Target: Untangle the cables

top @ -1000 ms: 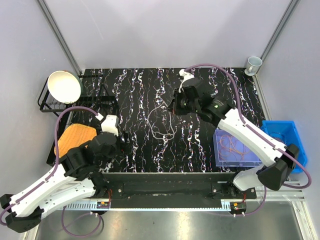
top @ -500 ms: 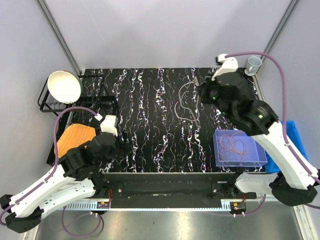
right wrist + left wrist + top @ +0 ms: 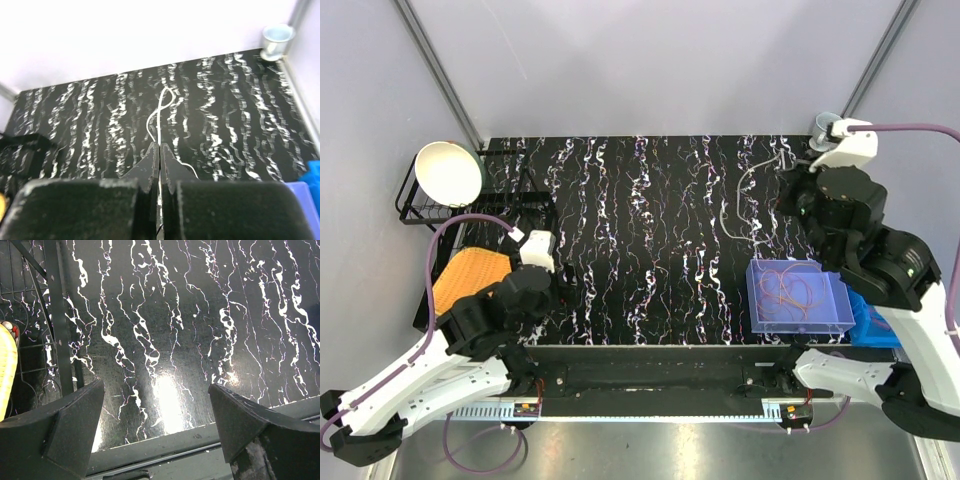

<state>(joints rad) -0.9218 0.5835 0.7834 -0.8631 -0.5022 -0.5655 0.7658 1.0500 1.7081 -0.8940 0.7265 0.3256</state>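
My right gripper [image 3: 159, 146] is shut on a thin whitish cable [image 3: 159, 115], which runs out from between the closed fingers and loops ahead over the black marbled table. In the top view this cable [image 3: 738, 203] hangs in a loop at the back right of the table, left of the right wrist. A bunch of thin orange cables [image 3: 792, 290] lies inside a clear purple box [image 3: 752, 300] at the front right. My left gripper [image 3: 155, 390] is open and empty, low over the table near its front edge.
A white bowl [image 3: 448, 172] sits on a black wire rack [image 3: 410, 205] at the back left, with an orange pad [image 3: 465, 275] in front of it. A metal cup [image 3: 278, 36] stands in the back right corner. A blue bin [image 3: 868, 325] sits right of the clear box.
My right arm has swung from the table's middle to the back right and risen, carrying the whitish cable with it. The left arm has not moved.
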